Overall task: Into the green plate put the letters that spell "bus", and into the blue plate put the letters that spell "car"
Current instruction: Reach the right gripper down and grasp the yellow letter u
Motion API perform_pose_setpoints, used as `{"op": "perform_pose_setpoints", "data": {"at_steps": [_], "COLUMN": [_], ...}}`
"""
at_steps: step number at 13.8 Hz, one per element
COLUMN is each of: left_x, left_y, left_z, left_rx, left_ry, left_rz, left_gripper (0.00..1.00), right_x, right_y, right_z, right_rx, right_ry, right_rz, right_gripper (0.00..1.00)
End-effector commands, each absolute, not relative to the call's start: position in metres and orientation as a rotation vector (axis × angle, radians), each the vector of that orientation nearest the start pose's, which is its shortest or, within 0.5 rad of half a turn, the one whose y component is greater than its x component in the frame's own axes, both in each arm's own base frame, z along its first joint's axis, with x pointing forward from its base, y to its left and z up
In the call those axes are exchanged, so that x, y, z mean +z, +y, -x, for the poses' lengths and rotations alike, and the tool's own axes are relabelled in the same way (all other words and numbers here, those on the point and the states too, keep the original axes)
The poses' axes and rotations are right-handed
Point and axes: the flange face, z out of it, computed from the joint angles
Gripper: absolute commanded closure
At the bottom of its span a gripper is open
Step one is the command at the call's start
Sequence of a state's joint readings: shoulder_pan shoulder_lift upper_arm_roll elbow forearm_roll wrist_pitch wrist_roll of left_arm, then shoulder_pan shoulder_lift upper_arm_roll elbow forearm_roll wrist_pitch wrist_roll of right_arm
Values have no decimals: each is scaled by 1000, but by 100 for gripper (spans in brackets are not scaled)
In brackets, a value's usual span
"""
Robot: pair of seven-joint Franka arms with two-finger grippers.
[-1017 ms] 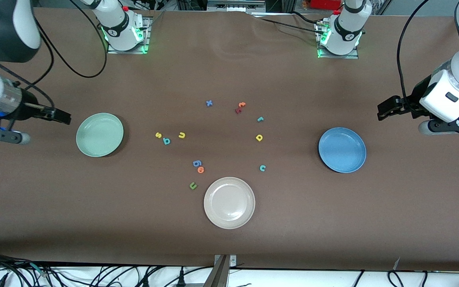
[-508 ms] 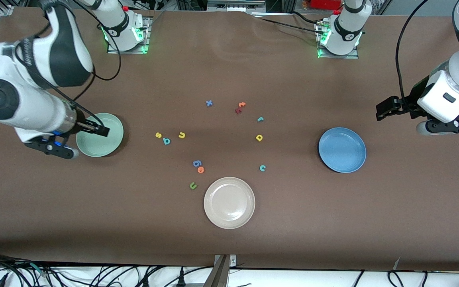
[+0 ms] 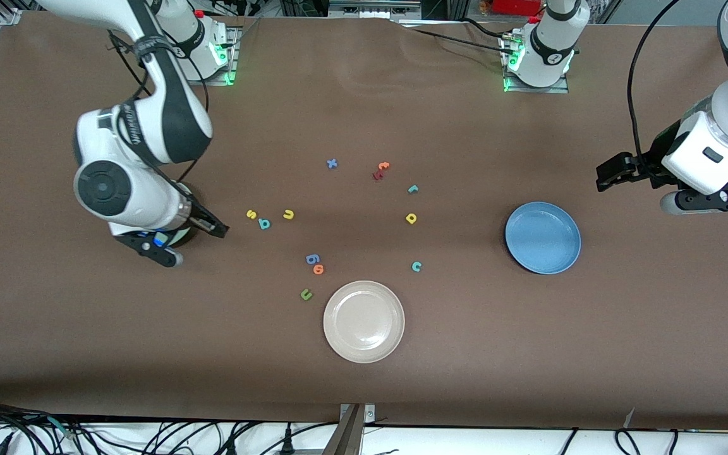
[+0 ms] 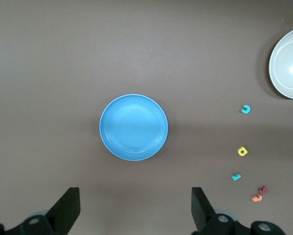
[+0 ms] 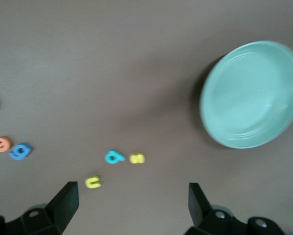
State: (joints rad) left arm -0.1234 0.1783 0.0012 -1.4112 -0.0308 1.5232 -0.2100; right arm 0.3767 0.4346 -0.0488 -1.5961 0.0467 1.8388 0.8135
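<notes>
The yellow "s" (image 3: pixel 251 214), teal "b" (image 3: pixel 264 223) and yellow "u" (image 3: pixel 288 214) lie together mid-table. My right gripper (image 3: pixel 210 227) hangs open and empty just beside them, toward the right arm's end. Its arm covers the green plate in the front view, while the right wrist view shows the green plate (image 5: pixel 249 93) empty. The teal "r" (image 3: pixel 412 188), yellow "a" (image 3: pixel 411 218) and teal "c" (image 3: pixel 416 266) lie scattered toward the empty blue plate (image 3: pixel 543 237). Past that plate, toward the left arm's end, my left gripper (image 3: pixel 612 172) waits open in the air.
An empty beige plate (image 3: pixel 364 321) sits nearer the front camera than the letters. Beside it lie a green "u" (image 3: pixel 306 294), an orange "e" (image 3: pixel 318 269) and a blue "g" (image 3: pixel 312 258). A blue "x" (image 3: pixel 332 163) and red and orange letters (image 3: pixel 381 169) lie farther back.
My right arm has swung in from the table's end, passed over the green plate and now hangs beside the "s", "b", "u" group. The left arm has barely moved.
</notes>
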Motion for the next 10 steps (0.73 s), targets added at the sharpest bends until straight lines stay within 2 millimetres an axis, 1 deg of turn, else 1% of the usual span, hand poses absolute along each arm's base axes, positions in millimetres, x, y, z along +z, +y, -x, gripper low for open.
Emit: {"op": "perform_pose_setpoints", "data": {"at_steps": [1,2,3,4,6,8,10], "left_x": [598,598,598,598,598,598,598], "left_y": [-80,-80,-80,-80,-81,-81,-86], "left_z": [-602,-602,-602,-602,-602,-602,-601], "left_rx": [91,91,89,91,91,89,89], "left_ry": [-142,-142,-144,-151,-151,-151,-137], "left_rz": [3131,3131,3131,3130,3130,3130,3131], "left_gripper": [0,0,0,0,0,0,0], "right_x": [332,316,299,284,251,231,213], "right_y": [263,282,295,301,300,301,296], "right_z": [-596,-587,-578,-569,-552,-537,-526], "right_rx": [256,242,225,198,154,124,79], "right_ry": [747,703,668,646,629,605,585], "right_rz": [3114,3118,3123,3122,3108,3096,3081], "right_gripper": [1,1,1,1,1,2,2]}}
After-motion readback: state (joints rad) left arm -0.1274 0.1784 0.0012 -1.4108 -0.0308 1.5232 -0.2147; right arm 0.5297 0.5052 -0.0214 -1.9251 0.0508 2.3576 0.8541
